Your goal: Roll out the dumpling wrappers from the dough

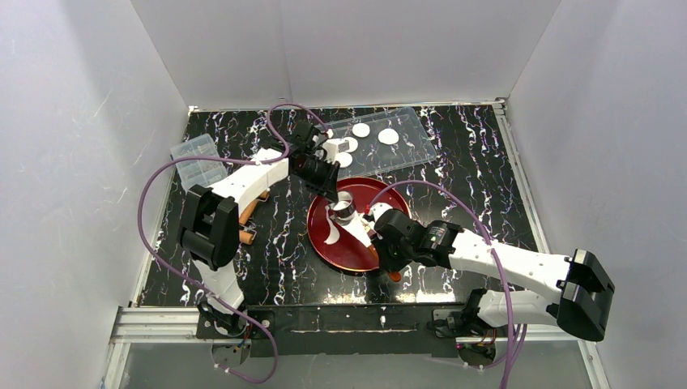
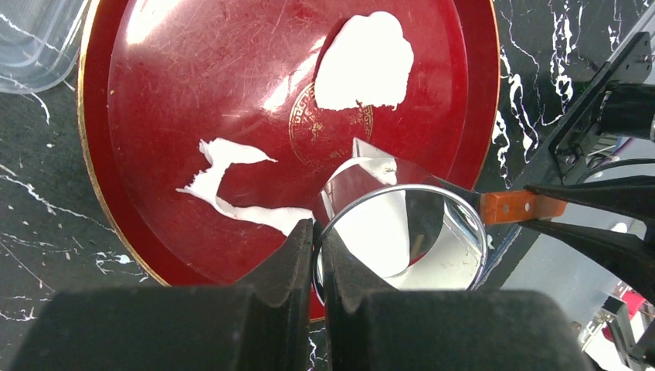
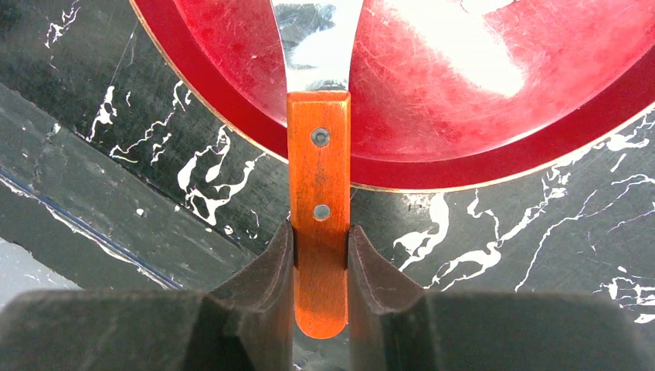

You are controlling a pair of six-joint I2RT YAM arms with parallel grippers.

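Observation:
A red plate (image 1: 320, 235) holds the dough as ragged white scraps (image 2: 232, 189) and a larger thin piece (image 2: 363, 66). My left gripper (image 2: 317, 232) is shut on the rim of a metal ring cutter (image 2: 463, 224), held over the plate's far side; white shows inside the ring. In the top view this gripper (image 1: 336, 194) is above the plate's back edge. My right gripper (image 3: 318, 255) is shut on the orange wooden handle of a spatula (image 3: 318, 154), whose blade (image 2: 363, 166) reaches under the ring. Several round dumpling wrappers (image 1: 389, 136) lie on a clear tray (image 1: 417, 150) behind.
A clear plastic box (image 1: 198, 160) stands at the back left. A wooden-handled tool (image 1: 247, 217) lies on the black marbled table (image 1: 478, 194) left of the plate, partly under my left arm. White walls close in the three far sides.

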